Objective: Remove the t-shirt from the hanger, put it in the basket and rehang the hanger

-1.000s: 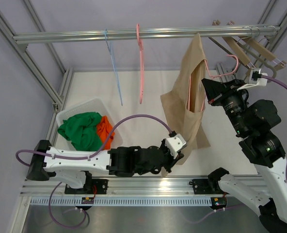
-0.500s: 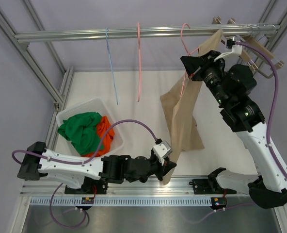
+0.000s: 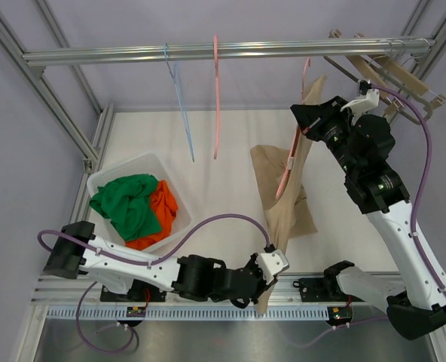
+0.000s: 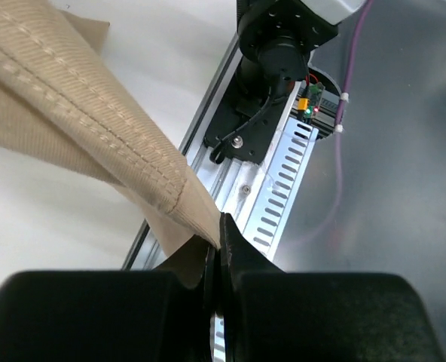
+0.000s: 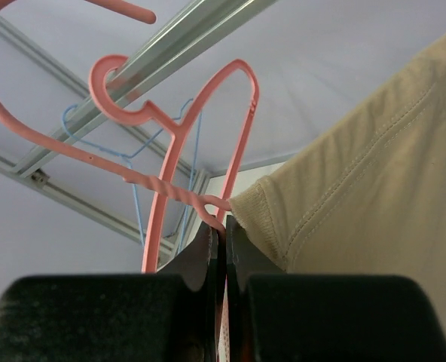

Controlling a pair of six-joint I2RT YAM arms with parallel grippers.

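Left pincer (image 4: 220,234), far down on the near side of the long silver aluminium rail (image 3: 132,55), is clenched on a stitched hem corner of the beige cotton t-shirt (image 3: 287,197) and draws that corner over the near edge of the white bench (image 3: 148,136). From there the shirt runs as a stretched, twisted band up toward the rail. Its upper part is draped on the thin pink plastic hanger (image 5: 179,193), whose hook sits close under the rail; whether it clears the rail I cannot tell. Right pincer (image 5: 219,226), just below the rail, grasps the hanger's neck with a ribbed shirt edge touching its fingers. By my reading the job is about halfway: the shirt is pulled taut but not off, and the last shoulder must slide free.
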